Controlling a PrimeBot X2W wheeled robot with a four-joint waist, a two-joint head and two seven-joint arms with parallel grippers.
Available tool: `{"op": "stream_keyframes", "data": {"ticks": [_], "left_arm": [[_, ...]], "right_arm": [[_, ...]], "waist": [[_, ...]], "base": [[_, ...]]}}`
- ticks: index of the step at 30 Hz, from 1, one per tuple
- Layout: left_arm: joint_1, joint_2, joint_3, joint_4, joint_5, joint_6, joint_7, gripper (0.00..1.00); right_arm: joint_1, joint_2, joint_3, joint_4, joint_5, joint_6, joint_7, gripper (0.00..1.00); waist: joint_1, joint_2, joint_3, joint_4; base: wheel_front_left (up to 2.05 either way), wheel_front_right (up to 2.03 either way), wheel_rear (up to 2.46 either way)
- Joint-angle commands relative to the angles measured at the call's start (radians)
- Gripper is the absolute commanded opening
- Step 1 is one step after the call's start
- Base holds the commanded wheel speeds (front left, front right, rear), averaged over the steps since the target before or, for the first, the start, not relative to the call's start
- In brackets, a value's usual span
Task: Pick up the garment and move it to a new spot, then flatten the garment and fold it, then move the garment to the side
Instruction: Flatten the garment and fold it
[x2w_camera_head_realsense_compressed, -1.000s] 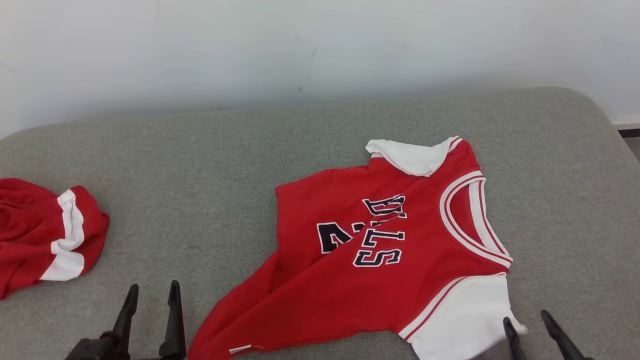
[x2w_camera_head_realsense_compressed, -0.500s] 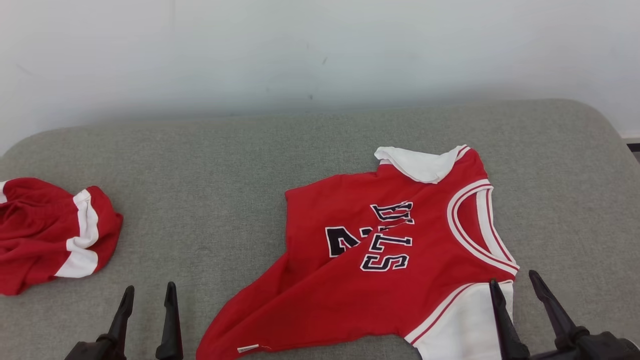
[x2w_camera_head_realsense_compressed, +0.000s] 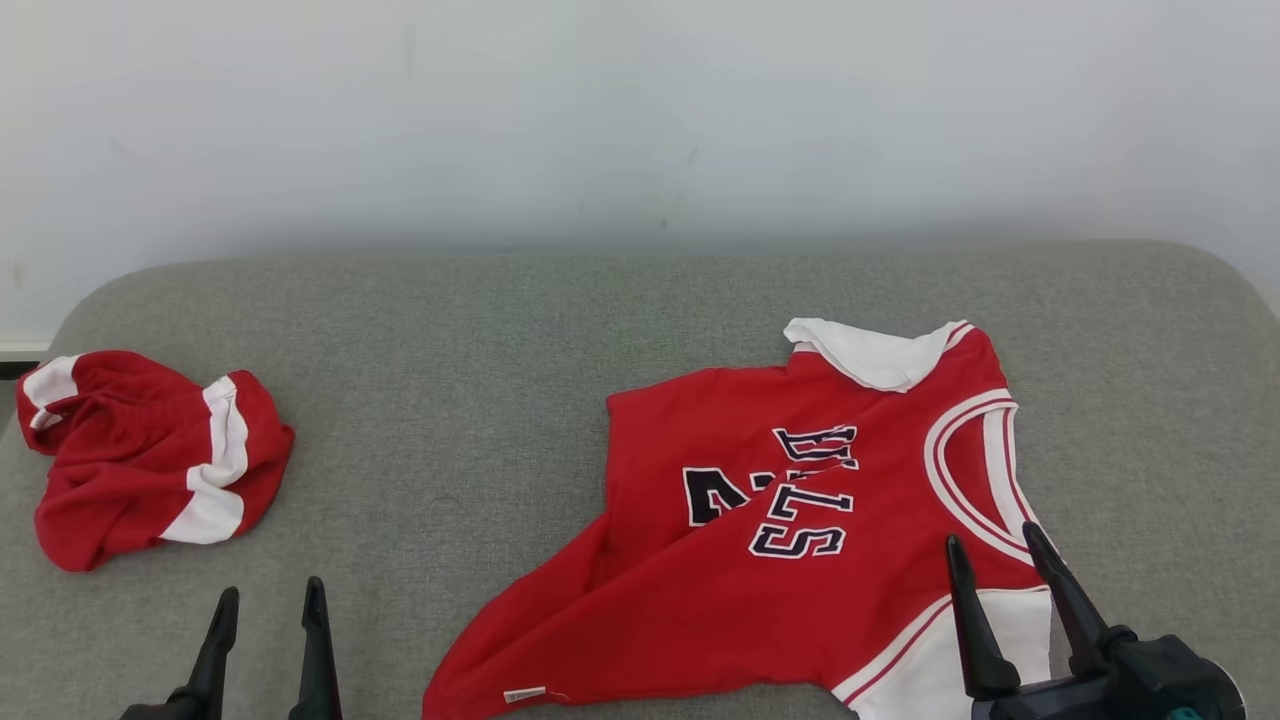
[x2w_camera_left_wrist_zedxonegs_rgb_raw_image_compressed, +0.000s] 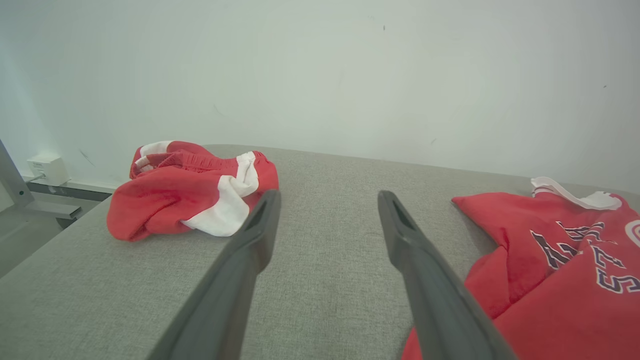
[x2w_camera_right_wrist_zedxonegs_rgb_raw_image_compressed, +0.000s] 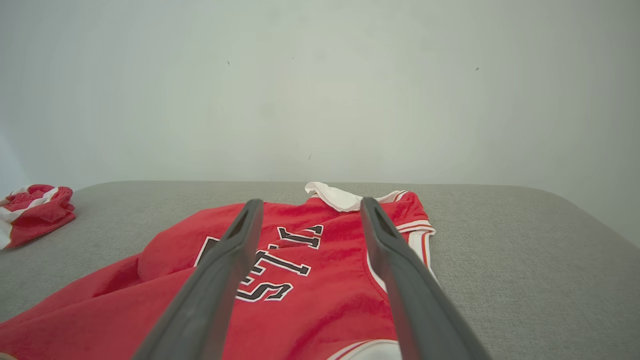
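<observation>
The garment (x2w_camera_head_realsense_compressed: 700, 600) is a red jersey with white sleeves and dark lettering. It lies spread on the right half of the grey cushion (x2w_camera_head_realsense_compressed: 480, 330), with a diagonal crease across its number. My right gripper (x2w_camera_head_realsense_compressed: 991, 535) hovers open over the near white sleeve, its tips by the neckline and nothing between the fingers. The right wrist view looks along that open gripper (x2w_camera_right_wrist_zedxonegs_rgb_raw_image_compressed: 311, 202) over the jersey (x2w_camera_right_wrist_zedxonegs_rgb_raw_image_compressed: 320, 300). My left gripper (x2w_camera_head_realsense_compressed: 272, 590) stands open and empty above bare cushion, left of the hem. In the left wrist view the gripper (x2w_camera_left_wrist_zedxonegs_rgb_raw_image_compressed: 328, 195) has the jersey (x2w_camera_left_wrist_zedxonegs_rgb_raw_image_compressed: 550, 280) to its right.
A crumpled red-and-white garment (x2w_camera_head_realsense_compressed: 150, 455) sits near the cushion's left edge, also seen as a bundle (x2w_camera_left_wrist_zedxonegs_rgb_raw_image_compressed: 185, 195) and far left (x2w_camera_right_wrist_zedxonegs_rgb_raw_image_compressed: 30, 210). A pale wall (x2w_camera_head_realsense_compressed: 640, 120) rises behind the cushion. Bare cushion lies between the two garments.
The camera has shifted, so the whole scene sits lower and further right. My right gripper has come forward from the sleeve's near edge to the neckline. The left gripper stays open.
</observation>
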Motion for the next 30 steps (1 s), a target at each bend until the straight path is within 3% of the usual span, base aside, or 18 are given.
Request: {"op": "stream_keyframes", "data": {"ticks": [1,17,25,30], "left_arm": [[0.013,0.0,0.004,-0.004,0.007,0.001,-0.001,1.0],[0.019,0.0,0.007,-0.003,0.009,0.006,-0.001,1.0],[0.018,0.0,0.0,0.014,0.016,-0.009,-0.001,1.0],[0.02,0.007,-0.053,0.071,0.031,-0.033,-0.001,1.0]], "right_arm": [[-0.009,0.002,-0.004,0.002,-0.001,-0.002,-0.001,1.0],[-0.014,0.013,-0.008,0.038,0.009,-0.002,-0.001,1.0],[-0.011,0.009,-0.013,0.044,0.004,-0.002,-0.001,1.0],[0.013,-0.004,-0.036,0.07,-0.004,-0.002,-0.001,1.0]], "waist": [[0.0,0.0,-0.003,0.004],[0.0,0.0,-0.006,0.009],[0.0,0.0,-0.004,0.006],[0.0,0.0,-0.003,0.007]], "base": [[0.0,0.0,0.0],[0.0,0.0,0.0],[0.0,0.0,0.0],[0.0,0.0,0.0]]}}
